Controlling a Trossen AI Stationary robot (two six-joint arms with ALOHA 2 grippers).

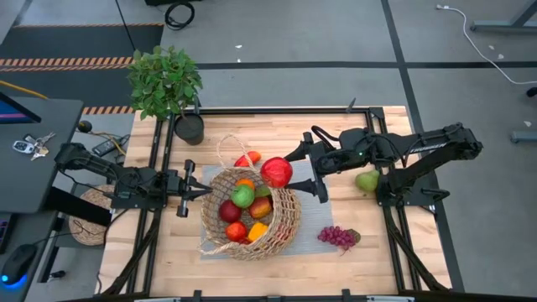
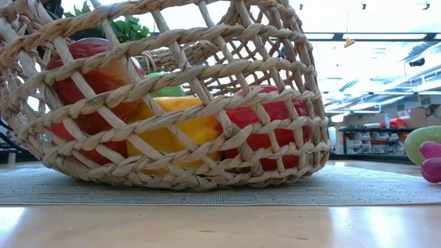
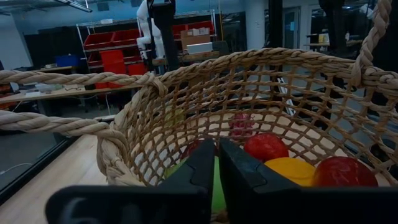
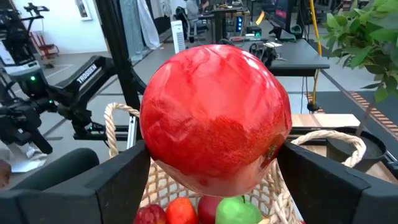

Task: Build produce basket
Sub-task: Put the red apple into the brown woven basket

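Observation:
The tan wicker basket [image 1: 248, 215] stands on a grey mat [image 1: 315, 220] at mid-table and holds red, green, orange and yellow produce [image 1: 245, 210]; it fills the low view [image 2: 179, 103]. My right gripper [image 1: 289, 174] is shut on a big red round fruit [image 1: 276, 172] above the basket's far rim. My left gripper [image 1: 201, 191] is at the basket's left rim, fingers nearly together. A green pear [image 1: 367, 180] and purple grapes [image 1: 337, 237] lie on the table to the right. A red and an orange piece [image 1: 248, 159] lie behind the basket. My left gripper meets the basket's left rim [image 3: 118, 163], coming level from the table's left. Its fingers [image 3: 199, 177] stand close together over the rim and hide the place of contact. The basket rests on the mat. My right gripper pinches the red fruit's two sides [image 4: 155, 158] between its two fingers [image 4: 121, 180], coming from the table's right and slanting slightly down. The fruit is lifted clear above the basket's far rim.
A leafy potted plant [image 1: 165, 80] in a dark pot [image 1: 190, 128] stands at the far left corner. A flat woven disc [image 1: 88, 216] lies left of the table under the left arm. The basket's thin looped handle [image 1: 225, 149] sticks out toward the far side.

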